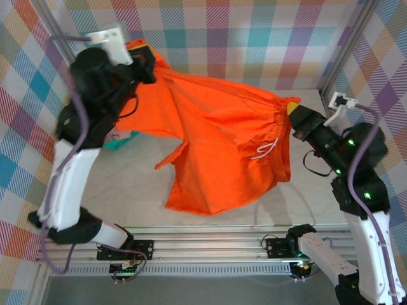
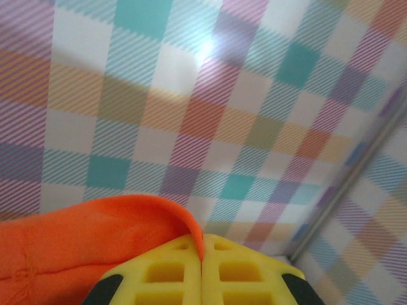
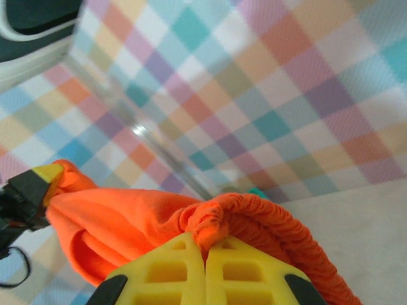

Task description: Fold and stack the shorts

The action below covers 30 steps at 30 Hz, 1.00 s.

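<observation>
The bright orange shorts [image 1: 222,146] hang stretched in the air between both arms, with a white drawstring dangling near the right side. My left gripper [image 1: 145,60] holds them high at the back left; its yellow fingers [image 2: 172,273] are shut on a thin fold of the orange shorts [image 2: 95,235]. My right gripper [image 1: 294,114] holds them at the right; its yellow fingers [image 3: 172,270] are shut on the gathered elastic waistband of the orange shorts [image 3: 254,219]. The lower leg hangs down above the table. A bit of the pink shorts shows behind the left arm; the green shorts are out of view.
A teal mesh basket [image 1: 124,141] peeks out under the cloth behind the left arm. The pale table [image 1: 127,190] is walled by plaid panels at the back and sides, with metal corner posts [image 1: 346,51]. A rail runs along the near edge.
</observation>
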Motion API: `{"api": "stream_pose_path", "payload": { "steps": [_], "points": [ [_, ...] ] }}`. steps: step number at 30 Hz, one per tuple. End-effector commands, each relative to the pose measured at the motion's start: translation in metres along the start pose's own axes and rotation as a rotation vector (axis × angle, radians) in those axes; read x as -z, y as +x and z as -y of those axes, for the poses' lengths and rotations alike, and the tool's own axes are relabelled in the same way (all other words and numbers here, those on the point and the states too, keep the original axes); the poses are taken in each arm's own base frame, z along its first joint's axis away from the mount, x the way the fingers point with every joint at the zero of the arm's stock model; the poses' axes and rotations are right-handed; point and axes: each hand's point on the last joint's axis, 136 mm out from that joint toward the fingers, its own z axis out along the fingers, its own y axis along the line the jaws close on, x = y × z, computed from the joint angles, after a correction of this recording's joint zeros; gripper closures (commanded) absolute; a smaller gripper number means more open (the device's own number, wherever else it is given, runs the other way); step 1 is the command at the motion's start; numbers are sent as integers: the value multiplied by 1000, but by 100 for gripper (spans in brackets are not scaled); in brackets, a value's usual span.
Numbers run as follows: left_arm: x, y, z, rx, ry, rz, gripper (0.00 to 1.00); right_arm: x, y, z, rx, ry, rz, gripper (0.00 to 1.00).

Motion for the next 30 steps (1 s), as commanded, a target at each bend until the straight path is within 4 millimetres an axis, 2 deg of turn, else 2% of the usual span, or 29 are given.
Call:
{"api": "stream_pose_path", "payload": {
  "steps": [1,3,5,6,8,11,12,14,15,16,17,18,19,21,23,25,27,30],
  "points": [
    [-62,49,-23,-72,-136,-99,100,-37,20,83,18,310,-16,100],
    [-101,78,-32,-63,-169,-137,100,-56,28,114,51,407,-22,100],
    [-144,118,-44,-39,-195,-200,100,-74,38,146,74,507,-35,100],
    [-159,127,-45,-30,-191,-210,100,-83,42,160,88,539,-39,100],
    [-198,168,-45,-36,-182,-267,100,-97,51,187,94,608,-65,100],
    [-246,224,-43,-29,-139,-332,96,-118,64,229,48,679,-107,100],
    [-258,238,-43,-26,-133,-338,95,-126,68,241,27,687,-126,100],
    [-283,275,-51,-11,-136,-357,85,-145,73,266,-40,708,-173,100],
    [-292,285,-56,9,-140,-353,76,-155,74,275,-54,710,-195,98],
    [-300,294,-62,45,-132,-352,67,-169,76,284,-66,711,-226,95],
    [-307,300,-67,106,-127,-352,54,-183,75,291,-68,707,-252,86],
    [-310,302,-73,151,-124,-353,41,-193,73,298,-73,713,-278,72],
    [-309,300,-75,180,-121,-358,34,-203,67,304,-81,722,-299,62],
    [-299,284,-69,149,-107,-363,22,-214,56,309,-108,718,-326,52],
    [-278,258,-55,90,-89,-372,8,-222,40,297,-142,634,-307,40],
    [-255,241,-46,68,-72,-407,5,-221,32,284,-127,580,-275,32],
    [-228,232,-39,66,-62,-457,2,-217,36,274,-132,530,-276,23],
    [-187,244,-29,88,-45,-513,0,-214,67,272,-174,475,-366,22]
  ]
}}
